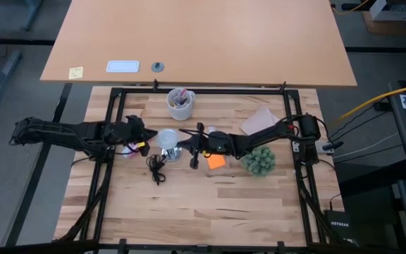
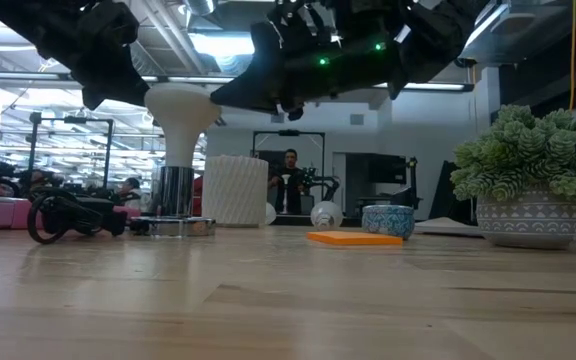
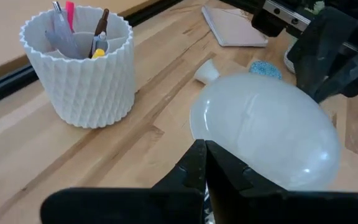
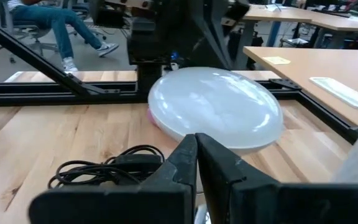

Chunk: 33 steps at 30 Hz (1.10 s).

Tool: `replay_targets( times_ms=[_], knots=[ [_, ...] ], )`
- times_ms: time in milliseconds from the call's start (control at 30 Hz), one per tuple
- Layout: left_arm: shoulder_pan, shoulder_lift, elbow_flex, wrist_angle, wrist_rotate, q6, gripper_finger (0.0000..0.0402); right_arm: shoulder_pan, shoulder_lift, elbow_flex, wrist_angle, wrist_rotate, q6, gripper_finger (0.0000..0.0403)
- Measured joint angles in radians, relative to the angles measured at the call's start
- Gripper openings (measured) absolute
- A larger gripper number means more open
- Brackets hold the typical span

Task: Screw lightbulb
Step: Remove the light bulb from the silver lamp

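High view: the lightbulb [image 1: 168, 138] stands dome-up on the silver socket [image 1: 173, 152], just in front of the white pen cup [image 1: 180, 104]. The left gripper [image 1: 145, 140] sits at the bulb's left side and the right gripper [image 1: 191, 143] at its right side, both close in; from above I cannot tell whether either one touches the glass. The black cord [image 1: 156, 169] lies coiled in front of the socket, with the orange sticky note [image 1: 216, 161] and the potted plant [image 1: 259, 161] off to the socket's right. Low view: this is the only view showing the seating. The bulb's neck [image 2: 176, 146] enters the socket barrel [image 2: 175, 190] upright, so I judge the bulb is seated; how far the thread is turned in cannot be read, and final tightening may remain. Both arms hang just above the dome, with the fingertips in frame at its sides. Left wrist view: the left fingers [image 3: 225, 171] appear pressed together with nothing between them, against or just short of the dome [image 3: 266, 134]; contact is uncertain. It also shows a spare bulb [image 3: 206, 72] lying beyond the socket, which the high view barely resolves. Right wrist view: the right fingers [image 4: 213, 163] likewise look closed on nothing at the dome's [image 4: 215, 107] edge, with the cord beside them. Neither gripper grasps the bulb.
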<state>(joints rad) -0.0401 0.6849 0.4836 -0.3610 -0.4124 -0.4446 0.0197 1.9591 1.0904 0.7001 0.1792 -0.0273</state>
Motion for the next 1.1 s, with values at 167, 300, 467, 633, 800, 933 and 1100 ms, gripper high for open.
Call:
replay_targets(
  times_ms=[167, 300, 467, 633, 800, 933, 1100],
  knots=[
    [-0.022, -0.001, 0.001, -0.017, -0.003, -0.041, 0.0000, -0.006, 0.000, 0.000, -0.002, 0.016, -0.001, 0.0019],
    [-0.031, -0.001, 0.002, -0.025, -0.002, -0.061, 0.0000, -0.006, 0.000, -0.001, -0.005, 0.049, -0.004, 0.0019],
    [-0.051, -0.014, 0.003, -0.014, 0.055, -0.081, 0.0000, -0.013, -0.002, -0.002, -0.025, 0.137, -0.007, 0.0019],
    [-0.087, -0.036, -0.003, -0.005, 0.074, -0.078, 0.0000, -0.030, 0.003, 0.001, -0.030, 0.119, -0.006, 0.0019],
    [-0.110, -0.037, -0.001, 0.004, 0.057, -0.076, 0.0000, -0.048, 0.003, 0.001, -0.021, 0.102, -0.004, 0.0019],
    [-0.121, -0.042, -0.001, 0.023, 0.045, -0.053, 0.0000, -0.049, 0.000, 0.001, 0.001, 0.113, -0.012, 0.0019],
    [-0.121, -0.050, -0.001, 0.085, -0.009, 0.006, 0.0000, -0.042, -0.055, 0.001, -0.035, 0.134, -0.058, 0.0019]
  ],
)
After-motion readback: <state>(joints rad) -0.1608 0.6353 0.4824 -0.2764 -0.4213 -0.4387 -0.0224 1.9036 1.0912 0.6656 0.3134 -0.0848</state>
